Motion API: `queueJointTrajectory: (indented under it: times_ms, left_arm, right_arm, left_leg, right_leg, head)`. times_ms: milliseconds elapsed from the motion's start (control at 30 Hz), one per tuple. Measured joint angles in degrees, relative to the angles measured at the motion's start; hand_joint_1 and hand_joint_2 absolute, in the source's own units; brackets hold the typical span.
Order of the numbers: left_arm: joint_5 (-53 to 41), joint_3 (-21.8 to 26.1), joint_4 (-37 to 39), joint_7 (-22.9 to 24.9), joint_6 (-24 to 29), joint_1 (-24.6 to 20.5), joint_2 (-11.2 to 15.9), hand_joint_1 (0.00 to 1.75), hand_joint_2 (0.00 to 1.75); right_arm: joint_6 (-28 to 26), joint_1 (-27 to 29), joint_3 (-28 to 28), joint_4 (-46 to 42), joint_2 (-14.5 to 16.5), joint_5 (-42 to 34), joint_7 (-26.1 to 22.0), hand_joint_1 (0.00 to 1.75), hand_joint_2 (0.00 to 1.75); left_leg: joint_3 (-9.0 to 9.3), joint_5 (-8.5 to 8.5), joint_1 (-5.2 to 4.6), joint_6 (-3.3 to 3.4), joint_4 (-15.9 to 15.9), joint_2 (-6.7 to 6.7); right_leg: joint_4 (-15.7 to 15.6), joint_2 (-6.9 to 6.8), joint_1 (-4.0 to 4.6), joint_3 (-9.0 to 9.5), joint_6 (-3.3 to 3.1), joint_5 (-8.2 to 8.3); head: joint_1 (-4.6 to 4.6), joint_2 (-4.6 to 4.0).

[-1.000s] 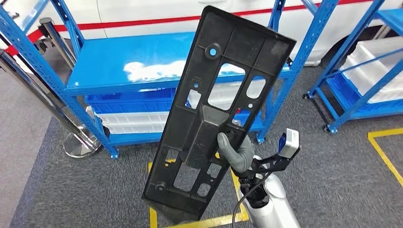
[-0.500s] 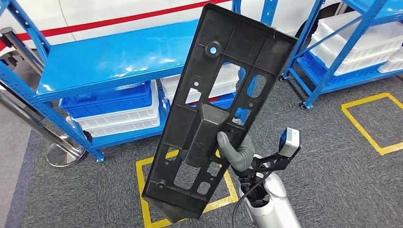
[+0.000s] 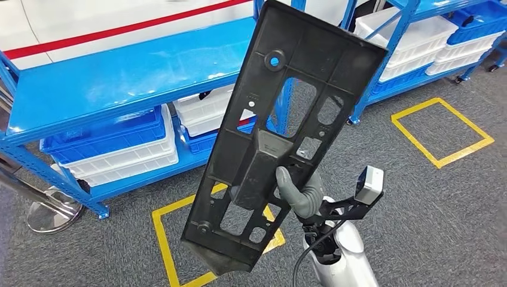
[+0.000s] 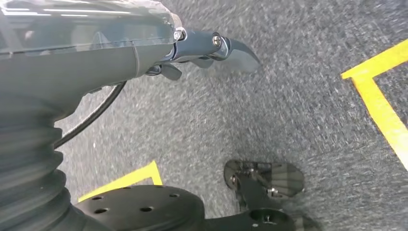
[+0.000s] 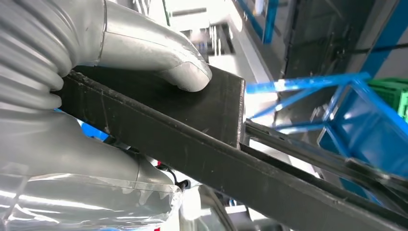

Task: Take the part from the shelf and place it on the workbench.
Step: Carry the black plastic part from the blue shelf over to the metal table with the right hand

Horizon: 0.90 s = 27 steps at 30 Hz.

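Risk lies mainly in the single grip: the right hand (image 3: 297,192) clamps the long black moulded plastic panel with cut-out windows (image 3: 281,134) near its middle, thumb pressed on the raised centre block, as the right wrist view confirms. Panel stands tilted through the centre of the frame, off the blue steel shelf (image 3: 113,81) at upper left. Its length could lever it loose, or its top corner could clip an upright. Left hand (image 4: 207,48) hangs over grey carpet; it is open and empty.
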Motion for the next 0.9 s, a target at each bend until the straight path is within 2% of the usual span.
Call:
queueJointTrajectory:
  times_ms: [67, 100, 133, 167, 233, 267, 300, 367, 400, 433, 500, 567, 600, 633, 667, 700, 767, 800, 833, 900]
  left_arm:
    - [-0.4, -0.2, 0.0, 0.3, -0.4, 0.1, 0.0, 0.0, 1.75]
    - [-0.5, -0.3, 0.0, 0.5, -0.5, 0.1, 0.0, 0.0, 1.75]
    - [-0.6, -0.5, 0.0, 0.6, -0.6, 0.1, 0.0, 0.0, 1.75]
    - [-0.8, -0.6, 0.0, 0.8, -0.7, 0.1, -0.1, 0.0, 1.75]
    - [-1.1, -0.9, 0.0, 1.0, -0.7, 0.1, -0.2, 0.0, 1.75]
    - [-1.2, -1.0, 0.0, 1.1, -0.7, 0.0, -0.2, 0.0, 1.75]
    - [-1.3, -1.1, 0.0, 1.1, -0.6, 0.0, -0.2, 0.0, 1.75]
    - [-1.4, -1.2, 0.0, 1.3, -0.4, -0.1, -0.2, 0.0, 1.75]
    - [-1.5, -1.3, 0.0, 1.5, -0.2, -0.1, -0.2, 0.0, 1.75]
    - [-1.6, -1.4, 0.0, 1.7, 0.1, -0.2, -0.2, 0.0, 1.75]
    - [-1.7, -1.5, 0.0, 2.1, 0.8, -0.2, -0.3, 0.0, 1.75]
    - [-1.8, -1.6, 0.0, 2.2, 1.7, 0.0, -0.4, 0.0, 1.75]
    - [-1.8, -1.6, 0.0, 2.1, 2.2, 0.0, -0.4, 0.0, 1.75]
    - [-1.9, -1.6, 0.0, 1.9, 2.8, 0.0, -0.4, 0.0, 1.75]
    - [-2.0, -1.7, 0.0, 1.5, 3.1, -0.1, -0.5, 0.0, 1.75]
    - [-2.1, -1.8, 0.0, 1.0, 3.2, -0.1, -0.5, 0.0, 1.75]
    - [-2.6, -2.1, 0.0, 0.0, 2.7, -0.2, -0.5, 0.0, 1.75]
    - [-2.8, -2.3, 0.0, -0.5, 2.4, -0.2, -0.4, 0.0, 1.75]
    - [-2.9, -2.4, 0.0, -1.0, 2.2, -0.3, -0.4, 0.0, 1.75]
    - [-3.0, -2.6, 0.0, -1.7, 1.8, -0.4, -0.4, 0.0, 1.75]
  right_arm:
    - [-1.1, 0.6, -0.5, -0.7, 0.0, 1.2, -0.3, 1.75, 1.75]
    - [-1.5, 1.1, -0.8, -1.0, 0.0, 1.6, -0.4, 1.75, 1.75]
    - [-1.8, 1.4, -1.0, -1.3, 0.0, 1.9, -0.5, 1.75, 1.75]
    - [-2.3, 1.8, -1.3, -1.6, 0.0, 2.5, -0.6, 1.75, 1.75]
    - [-3.3, 2.2, -1.7, -2.5, 0.0, 3.8, -0.7, 1.75, 1.75]
    - [-3.8, 2.4, -1.9, -2.9, 0.0, 4.4, -0.8, 1.75, 1.75]
    - [-4.1, 2.5, -2.1, -3.2, 0.0, 4.7, -0.9, 1.75, 1.75]
    - [-4.9, 2.9, -2.4, -3.7, 0.0, 5.4, -1.1, 1.75, 1.75]
    - [-5.8, 3.1, -2.6, -4.1, 0.1, 6.2, -1.3, 1.75, 1.75]
    - [-6.9, 3.4, -2.9, -4.5, 0.1, 7.2, -1.6, 1.75, 1.75]
    - [-9.5, 3.7, -3.4, -5.4, 0.5, 9.3, -2.2, 1.75, 1.75]
    - [-11.3, 3.9, -3.8, -5.9, 1.0, 10.7, -2.6, 1.75, 1.75]
    - [-12.2, 4.1, -4.0, -6.1, 1.1, 11.5, -2.9, 1.75, 1.75]
    - [-13.3, 4.4, -4.1, -6.3, 1.1, 12.5, -3.2, 1.75, 1.75]
    - [-14.4, 4.7, -4.1, -6.5, 1.1, 13.4, -3.7, 1.75, 1.75]
    - [-15.5, 5.0, -4.2, -6.6, 1.1, 14.3, -4.2, 1.75, 1.75]
    - [-17.1, 5.1, -4.2, -6.8, 1.1, 15.5, -5.4, 1.75, 1.75]
    - [-17.6, 5.2, -4.1, -6.8, 1.1, 15.8, -5.7, 1.75, 1.75]
    - [-17.8, 5.2, -4.0, -6.8, 1.1, 15.8, -5.9, 1.75, 1.75]
    - [-18.0, 5.2, -3.6, -6.6, 1.2, 15.3, -5.8, 1.75, 1.75]
  left_leg:
    - [-0.43, 0.15, 0.04, 0.1, 0.1, 1.36]
    - [-0.69, 0.13, 0.09, 0.03, 0.3, 2.08]
    - [-0.94, 0.08, 0.18, -0.1, 0.5, 2.76]
    - [-1.17, -0.03, 0.3, -0.3, 0.9, 3.45]
    - [-1.57, -0.5, 0.43, -1.04, 1.9, 4.47]
    - [-1.76, -0.78, 0.38, -1.47, 2.4, 4.84]
    - [-1.91, -1.0, 0.3, -1.89, 2.9, 5.15]
    - [-2.0, -1.1, 0.27, -2.56, 3.2, 5.88]
    - [-2.06, -1.22, 0.4, -2.87, 3.3, 5.91]
    - [-2.3, -1.84, 0.55, -3.15, 3.8, 5.33]
    - [-4.15, -5.01, 0.77, -3.5, 8.3, 3.08]
    - [-7.44, -8.96, 0.79, -3.47, 16.1, 1.52]
    - [-8.64, -9.9, 0.76, -3.32, 19.1, 1.29]
    - [-8.94, -9.71, 0.7, -3.05, 20.0, 1.18]
    - [-8.11, -8.39, 0.6, -2.67, 18.5, 1.03]
    - [-6.37, -6.32, 0.42, -2.17, 15.1, 0.48]
    - [-2.7, -3.09, 0.1, -1.12, 7.3, -2.36]
    - [-1.63, -2.43, -0.09, -0.78, 4.8, -3.6]
    - [-1.24, -2.42, -0.2, -0.58, 3.7, -4.3]
    - [-0.92, -2.02, -0.21, -0.44, 2.7, -3.38]
  right_leg:
    - [6.9, -1.43, -0.33, -3.16, 0.55, -3.55]
    - [9.1, -1.67, -0.59, -4.06, 0.83, -4.2]
    - [9.1, -1.89, -0.85, -3.87, 1.12, -3.74]
    - [7.2, -2.24, -1.12, -2.6, 1.4, -2.44]
    - [0.0, -4.02, -1.28, 1.68, 1.68, 0.43]
    - [-2.7, -4.67, -1.24, 3.12, 1.36, 1.16]
    - [-4.0, -5.08, -1.09, 3.75, 0.89, 1.36]
    - [-4.2, -4.34, -0.83, 3.36, -0.29, 1.41]
    - [-4.2, -3.92, -0.79, 3.21, -0.69, 1.55]
    - [-4.3, -3.49, -0.81, 3.07, -1.08, 1.72]
    - [-4.4, -2.62, -0.86, 2.76, -1.75, 2.13]
    - [-4.4, -1.5, -0.56, 2.33, -2.23, 2.44]
    - [-4.3, -0.86, -0.33, 2.17, -2.38, 2.57]
    - [-4.3, -0.19, -0.12, 2.07, -2.48, 2.69]
    - [-4.3, 0.51, 0.06, 2.03, -2.51, 2.79]
    - [-4.3, 1.22, 0.18, 2.03, -2.5, 2.89]
    - [-4.3, 2.48, 0.09, 1.86, -2.28, 3.19]
    - [-4.3, 3.03, -0.11, 1.63, -2.0, 3.41]
    - [-4.3, 3.58, -0.36, 1.36, -1.63, 3.68]
    - [-4.5, 4.53, -0.63, 0.96, -0.85, 4.21]
  head:
    - [0.05, 0.0]
    - [0.07, 0.0]
    - [0.07, 0.01]
    - [0.07, 0.01]
    - [0.1, 0.01]
    - [0.07, 0.0]
    - [0.05, 0.0]
    - [-0.01, 0.0]
    - [0.0, 0.0]
    - [0.0, 0.0]
    - [0.0, 0.0]
    - [-0.01, 0.0]
    - [-0.01, 0.0]
    - [-0.01, 0.0]
    - [0.0, 0.0]
    - [0.0, 0.0]
    - [0.05, 0.0]
    - [0.04, 0.0]
    - [0.02, 0.0]
    - [-0.04, 0.0]
